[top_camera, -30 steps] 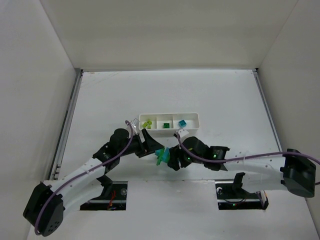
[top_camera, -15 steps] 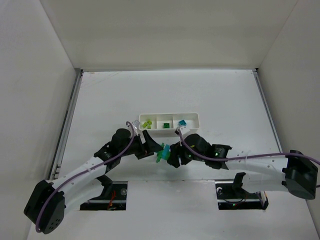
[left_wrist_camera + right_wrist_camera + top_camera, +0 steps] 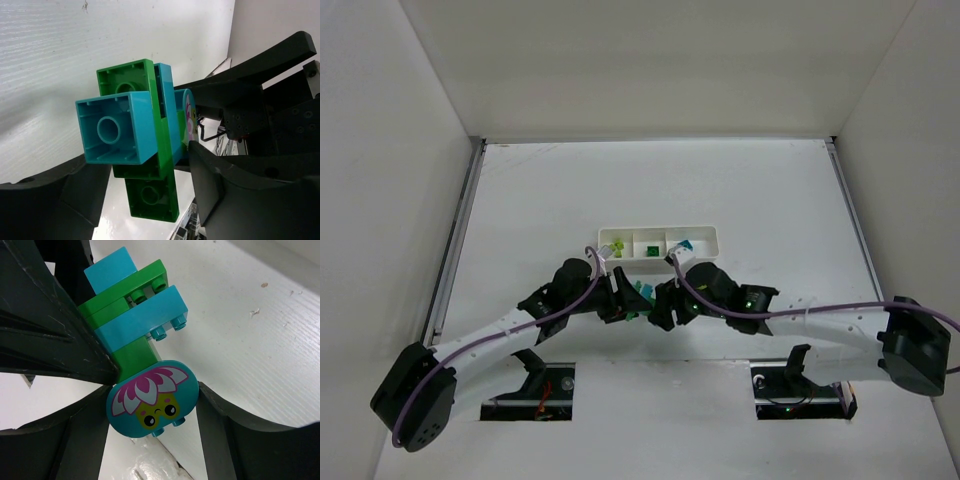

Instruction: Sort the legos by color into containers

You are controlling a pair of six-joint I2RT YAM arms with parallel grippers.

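Bright, even light; soft shadows.

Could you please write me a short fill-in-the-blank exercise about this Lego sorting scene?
1. The tray has ___ compartments.
2. In the top view, the yellow-green cubes lie in its ___ compartment.
3. The dark green brick lies in the ___ compartment.
4. The cluster is gripped by the ___ gripper, and the left gripper is closing around it.

Missing words: three; left; middle; right.

brick cluster (image 3: 640, 294) before tray (image 3: 713, 243), bricks (image 3: 614, 246) in tray
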